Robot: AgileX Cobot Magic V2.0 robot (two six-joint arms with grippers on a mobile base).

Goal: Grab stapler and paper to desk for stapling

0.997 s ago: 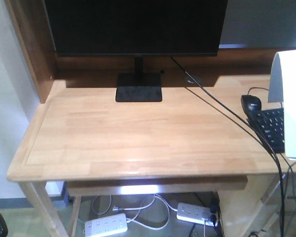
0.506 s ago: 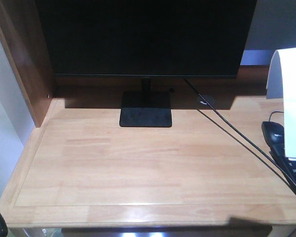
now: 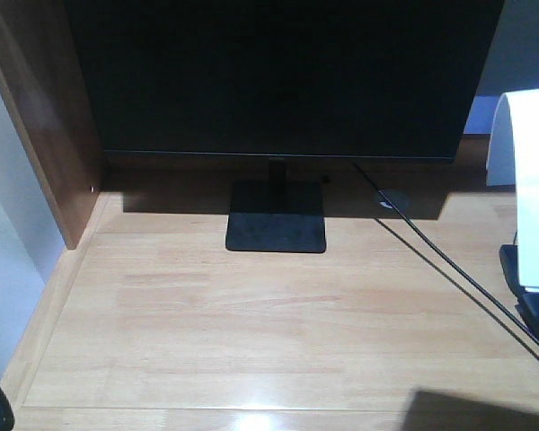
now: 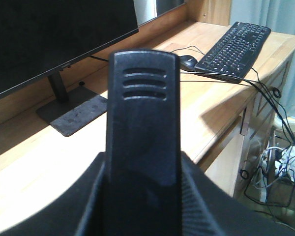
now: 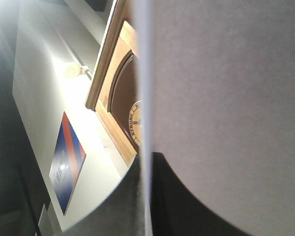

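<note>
A black stapler (image 4: 142, 137) stands upright between the jaws of my left gripper (image 4: 142, 201), which is shut on it above the wooden desk (image 4: 34, 162). My right gripper (image 5: 147, 201) is shut on a white sheet of paper (image 5: 226, 98); the sheet runs edge-on between the dark fingers (image 5: 118, 211) and fills the right of that view. In the front view the paper (image 3: 534, 197) hangs at the right edge above the desk (image 3: 251, 323). Neither gripper's body shows in the front view.
A black monitor (image 3: 278, 72) on a flat stand (image 3: 277, 230) is at the back of the desk. A black cable (image 3: 449, 269) runs diagonally to the right. A keyboard (image 4: 236, 44) and mouse (image 4: 188, 61) lie at the right end. A wooden side panel (image 3: 45, 117) bounds the left.
The front view has moved closer to the desk: the monitor looms larger, the desk's front edge and the floor have left the frame, and the paper stays at the right edge.
</note>
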